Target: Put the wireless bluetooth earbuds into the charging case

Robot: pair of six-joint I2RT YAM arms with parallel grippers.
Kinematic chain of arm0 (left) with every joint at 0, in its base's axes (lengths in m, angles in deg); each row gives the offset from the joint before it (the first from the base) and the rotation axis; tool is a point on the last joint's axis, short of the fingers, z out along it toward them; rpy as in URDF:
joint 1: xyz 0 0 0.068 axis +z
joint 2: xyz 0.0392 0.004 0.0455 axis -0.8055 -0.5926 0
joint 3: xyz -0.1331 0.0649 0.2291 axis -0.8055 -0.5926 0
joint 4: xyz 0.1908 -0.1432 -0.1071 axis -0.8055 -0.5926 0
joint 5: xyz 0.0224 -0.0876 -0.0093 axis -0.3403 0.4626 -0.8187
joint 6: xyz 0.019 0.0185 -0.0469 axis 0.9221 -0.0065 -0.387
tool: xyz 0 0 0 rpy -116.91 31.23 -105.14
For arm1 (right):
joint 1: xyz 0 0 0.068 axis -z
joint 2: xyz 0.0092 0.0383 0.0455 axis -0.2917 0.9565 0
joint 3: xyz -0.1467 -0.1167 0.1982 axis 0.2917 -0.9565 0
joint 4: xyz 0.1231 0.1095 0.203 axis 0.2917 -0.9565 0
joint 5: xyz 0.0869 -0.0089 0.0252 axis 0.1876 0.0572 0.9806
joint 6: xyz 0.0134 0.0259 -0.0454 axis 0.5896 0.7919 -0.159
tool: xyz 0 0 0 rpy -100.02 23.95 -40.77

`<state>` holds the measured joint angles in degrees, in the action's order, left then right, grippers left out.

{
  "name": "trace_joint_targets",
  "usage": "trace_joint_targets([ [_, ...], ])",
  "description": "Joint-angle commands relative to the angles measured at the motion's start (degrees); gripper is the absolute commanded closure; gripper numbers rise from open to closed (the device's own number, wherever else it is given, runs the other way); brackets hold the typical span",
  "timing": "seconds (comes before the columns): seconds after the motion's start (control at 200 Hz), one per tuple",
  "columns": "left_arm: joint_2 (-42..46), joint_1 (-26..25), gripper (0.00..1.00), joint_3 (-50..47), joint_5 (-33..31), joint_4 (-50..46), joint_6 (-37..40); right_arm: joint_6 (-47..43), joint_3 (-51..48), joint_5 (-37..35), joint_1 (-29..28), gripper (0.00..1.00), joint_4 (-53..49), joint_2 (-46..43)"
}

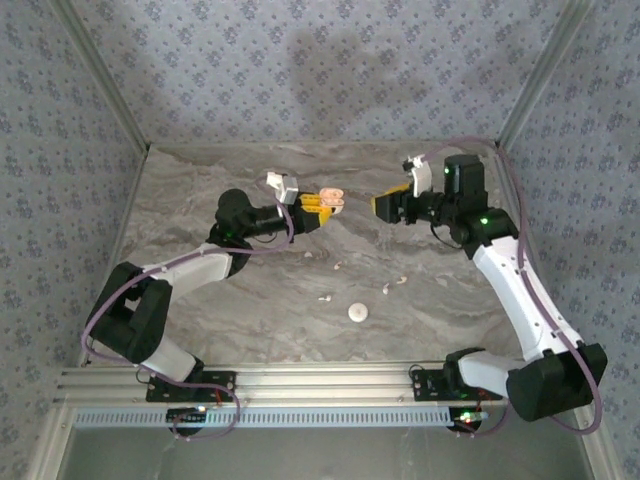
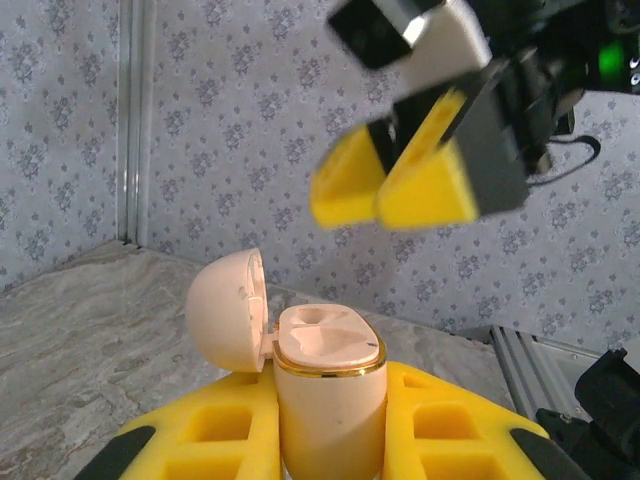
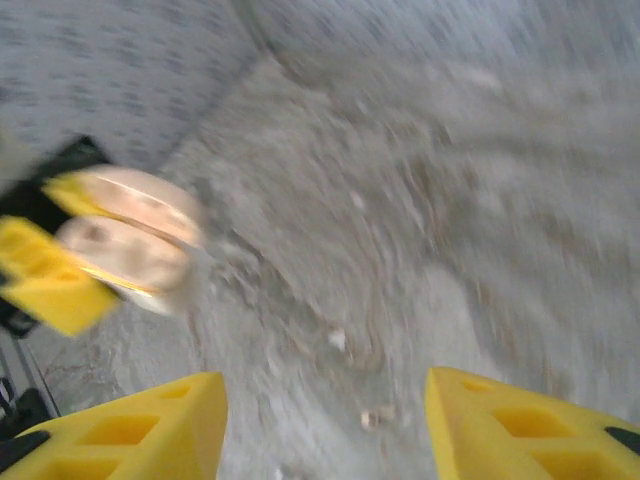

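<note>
My left gripper (image 2: 330, 445) is shut on the peach charging case (image 2: 330, 395), which it holds upright above the table. The case's domed lid (image 2: 228, 310) is swung open to the left, and both wells show empty. From above, the case (image 1: 331, 198) sits at the tip of the left gripper (image 1: 318, 207). My right gripper (image 1: 386, 207) hovers just right of it, open with nothing between its fingers (image 3: 520, 425). Tiny white earbuds lie on the marble below: one (image 1: 337, 266), another (image 1: 395, 285), a third (image 1: 325, 298). The right wrist view is blurred, with the case (image 3: 130, 245) at its left.
A small white round piece (image 1: 358, 312) lies on the table near the earbuds. Patterned walls close in the back and sides. The aluminium rail (image 1: 330, 380) with both arm bases runs along the near edge.
</note>
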<state>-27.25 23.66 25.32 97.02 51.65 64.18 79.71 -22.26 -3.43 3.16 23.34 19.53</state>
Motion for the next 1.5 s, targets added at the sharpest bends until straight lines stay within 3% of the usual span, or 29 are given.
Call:
trace_joint_targets([
  [0.0, 0.5, 0.3, 0.85, -0.4, -0.6, 1.2, 0.7, 12.9, -3.6, -9.7, 0.4, 0.45, -12.1, 0.3],
  [0.12, 0.8, 0.4, 0.86, -0.7, -0.7, 0.8, 0.7, 20.8, -5.6, -15.1, 0.8, 0.46, -18.0, 2.0],
  [0.49, 0.9, 0.6, 0.86, -1.6, -1.7, 0.7, 0.6, 36.7, -8.9, -19.6, 1.1, 0.52, -25.0, 16.6],
  [0.959, 0.8, 0.8, 0.86, -1.7, -2.1, 0.3, 0.6, 36.9, -7.8, -19.0, 3.1, 0.53, -17.2, 29.2],
  [1.499, 0.7, 1.6, 0.86, -1.6, -2.1, -0.5, 0.7, 34.3, -5.9, -20.3, 3.2, 0.67, -12.3, 32.0],
])
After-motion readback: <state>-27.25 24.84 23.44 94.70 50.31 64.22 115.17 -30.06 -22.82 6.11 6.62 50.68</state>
